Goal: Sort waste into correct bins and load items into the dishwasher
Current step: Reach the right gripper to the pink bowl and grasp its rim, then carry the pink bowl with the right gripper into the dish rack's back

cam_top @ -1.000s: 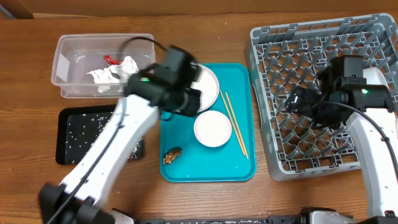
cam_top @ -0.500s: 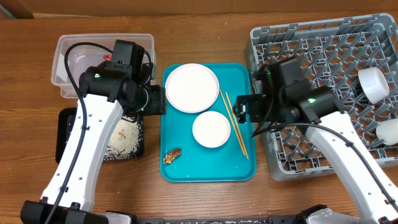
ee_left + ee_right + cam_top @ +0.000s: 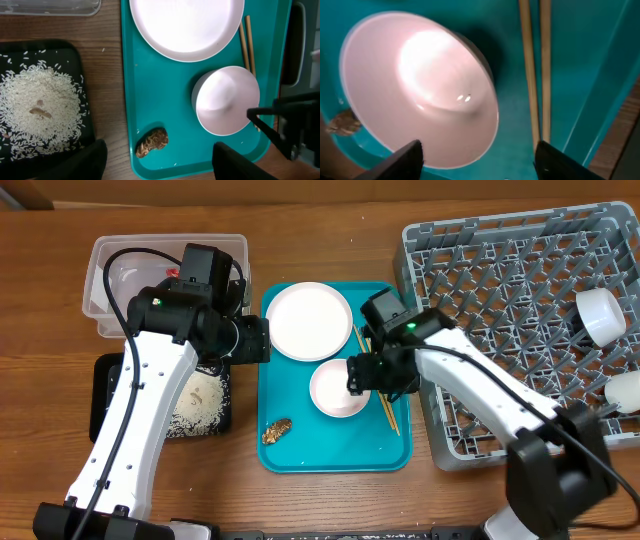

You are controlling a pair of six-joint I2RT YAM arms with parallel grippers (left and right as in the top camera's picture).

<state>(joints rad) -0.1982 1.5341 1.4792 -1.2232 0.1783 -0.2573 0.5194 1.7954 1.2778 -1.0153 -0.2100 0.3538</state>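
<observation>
While poised low over the small white bowl (image 3: pixel 338 390) on the teal tray (image 3: pixel 300 452), holds fingers of the right gripper (image 3: pixel 485 161) wide apart, seemingly touching nothing. Hangs the left gripper (image 3: pixel 162 162) by the tray's left edge, fingers apart, empty. Brown food lump (image 3: pixel 152 142) at the tray's near end; chopsticks (image 3: pixel 535 70) just beside the bowl; rice (image 3: pixel 40 107) in the black tray (image 3: pixel 10 50).

— What's under you?
— The teal tray (image 3: pixel 150 100). The plate (image 3: pixel 187 25) is at its top end, a bowl (image 3: pixel 227 100) sits near its middle with the chopsticks (image 3: pixel 247 45) along the right edge, and a brown lump (image 3: pixel 152 142) lies near its lower left corner.
— And off it?
— Left of the tray is the black tray (image 3: pixel 15 50), heaped with rice (image 3: pixel 40 107). My hand (image 3: pixel 160 157) hangs with its fingers spread.
</observation>
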